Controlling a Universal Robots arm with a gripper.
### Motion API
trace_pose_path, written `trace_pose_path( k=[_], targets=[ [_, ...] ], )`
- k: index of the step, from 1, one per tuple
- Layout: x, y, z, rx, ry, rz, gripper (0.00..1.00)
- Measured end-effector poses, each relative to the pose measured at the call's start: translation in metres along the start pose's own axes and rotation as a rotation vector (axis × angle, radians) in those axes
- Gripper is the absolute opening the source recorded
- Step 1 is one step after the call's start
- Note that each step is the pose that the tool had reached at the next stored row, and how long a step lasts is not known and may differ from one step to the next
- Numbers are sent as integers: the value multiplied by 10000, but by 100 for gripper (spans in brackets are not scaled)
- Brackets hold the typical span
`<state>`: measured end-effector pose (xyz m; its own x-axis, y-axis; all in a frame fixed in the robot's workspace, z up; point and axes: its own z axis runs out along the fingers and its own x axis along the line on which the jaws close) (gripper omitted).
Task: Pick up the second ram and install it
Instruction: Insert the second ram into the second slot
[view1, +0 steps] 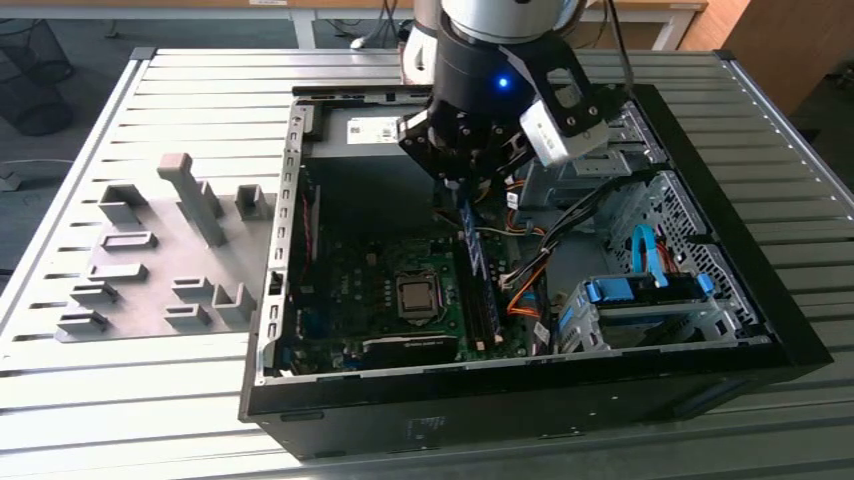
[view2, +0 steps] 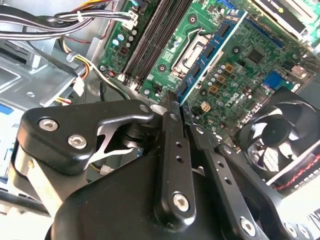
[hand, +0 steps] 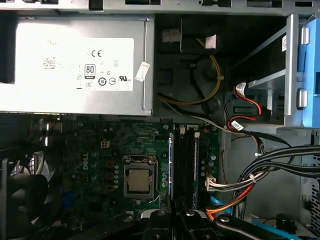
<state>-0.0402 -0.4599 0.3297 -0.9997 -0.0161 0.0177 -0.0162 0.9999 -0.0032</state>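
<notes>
Slatted grey table (view1: 200, 390) carries the open computer case (view1: 747, 330), and we hang our pincer (view1: 466, 195) over its motherboard (view1: 360, 290). Pressed together, the fingers (view2: 172, 127) pinch the second ram (view2: 210, 50), which stands on edge above the memory slots (hand: 186, 165) beside the processor socket (hand: 138, 180).

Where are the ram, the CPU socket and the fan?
ram (view2: 210, 52), second wrist view, middle of its blue board.
CPU socket (hand: 138, 180), first wrist view, centre of its metal lid.
fan (view2: 272, 142), second wrist view, its hub.
</notes>
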Motion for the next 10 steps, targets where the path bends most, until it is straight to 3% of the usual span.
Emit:
trace_pose_path(
  k=[5, 10],
  targets=[
    [-2, -14, 91, 0, 0, 0, 14],
    [-4, -81, 183, -3, -2, 0, 14]
  ],
)
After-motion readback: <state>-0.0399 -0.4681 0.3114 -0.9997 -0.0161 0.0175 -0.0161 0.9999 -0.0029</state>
